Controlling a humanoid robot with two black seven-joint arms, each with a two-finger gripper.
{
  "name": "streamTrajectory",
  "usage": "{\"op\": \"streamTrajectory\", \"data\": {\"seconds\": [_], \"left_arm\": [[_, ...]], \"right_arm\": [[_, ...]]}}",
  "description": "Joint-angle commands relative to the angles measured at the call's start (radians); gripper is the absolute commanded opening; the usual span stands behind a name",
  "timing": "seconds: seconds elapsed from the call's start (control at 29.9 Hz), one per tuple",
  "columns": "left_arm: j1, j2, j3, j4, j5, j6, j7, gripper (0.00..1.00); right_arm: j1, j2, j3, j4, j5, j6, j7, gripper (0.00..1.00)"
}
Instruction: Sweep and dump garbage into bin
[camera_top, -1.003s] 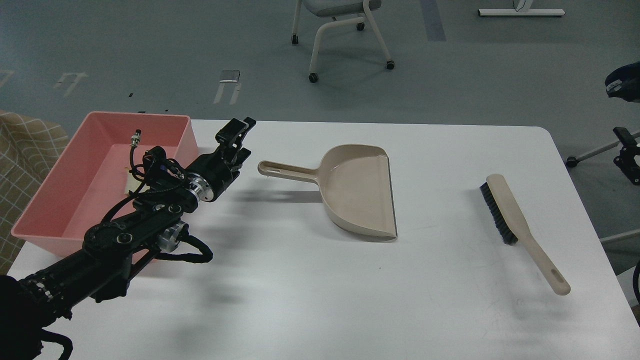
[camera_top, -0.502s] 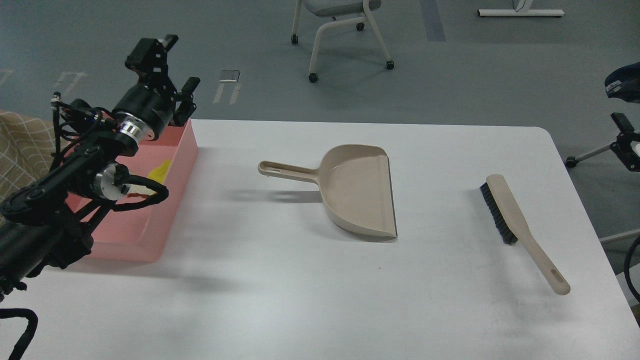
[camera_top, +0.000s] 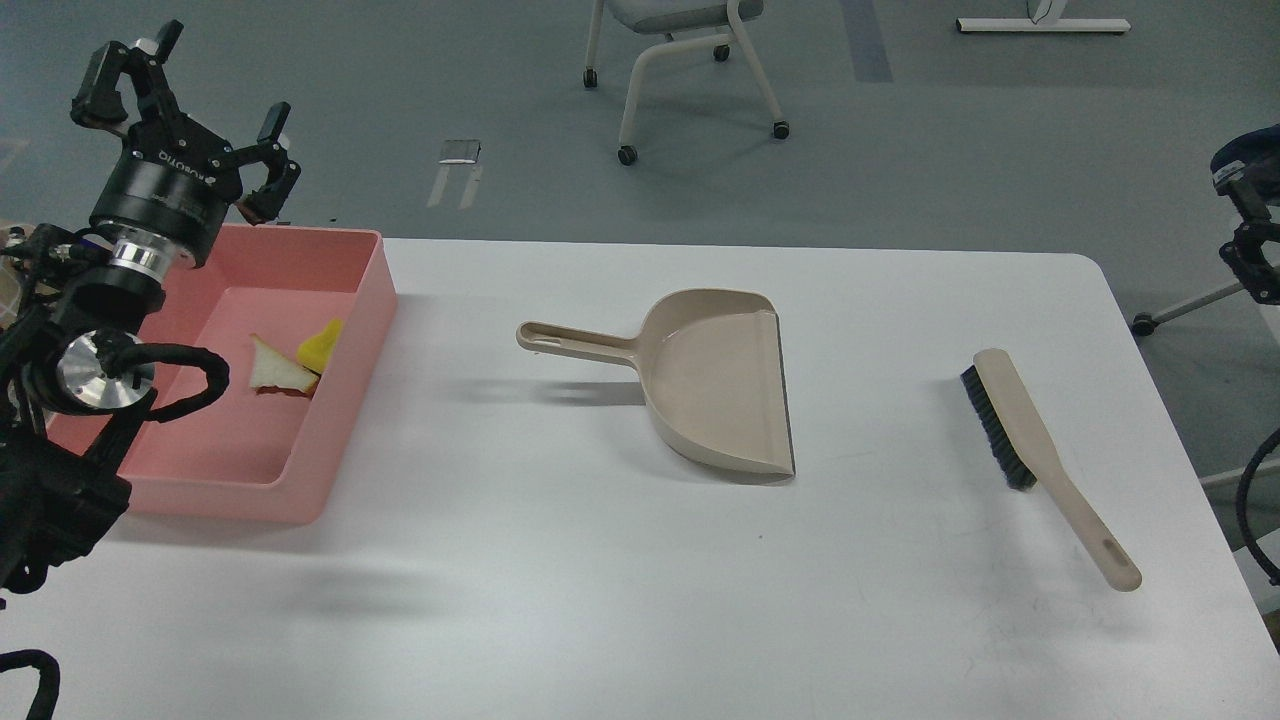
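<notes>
The pink bin (camera_top: 352, 330) stands on the white table's left side. Inside it lie the garbage pieces: a yellow sponge chunk (camera_top: 322, 343) and a white bread slice (camera_top: 270, 368), touching each other near the bin's right wall. My left gripper (camera_top: 188, 108) is raised above the bin's far left corner, fingers spread wide and empty. The beige dustpan (camera_top: 710, 385) lies empty mid-table with its handle pointing left. A dark part of my right arm (camera_top: 1255, 255) shows at the right edge, its fingers not distinguishable.
A beige hand brush with black bristles (camera_top: 1030, 440) lies on the table's right side. A wheeled chair (camera_top: 680, 60) stands on the floor behind the table. A checked cloth surface sits left of the bin.
My left arm has swung from beside the dustpan handle up and left, over the bin's far corner, uncovering the sponge and bread. The dark part at the right edge has moved up slightly.
</notes>
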Motion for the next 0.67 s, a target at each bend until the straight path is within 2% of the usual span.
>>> {"op": "streamTrajectory", "data": {"seconds": [0.0, 0.64], "left_arm": [[0.024, -0.012, -0.003, 0.001, 0.000, -0.007, -0.002, 0.98], [0.023, -0.005, -0.007, 0.001, 0.000, -0.007, 0.001, 0.98]], "right_arm": [[0.004, 0.031, 0.000, 0.001, 0.056, 0.000, 0.000, 1.00], [0.023, 0.052, -0.016, 0.004, 0.056, 0.000, -0.002, 1.00]]}}
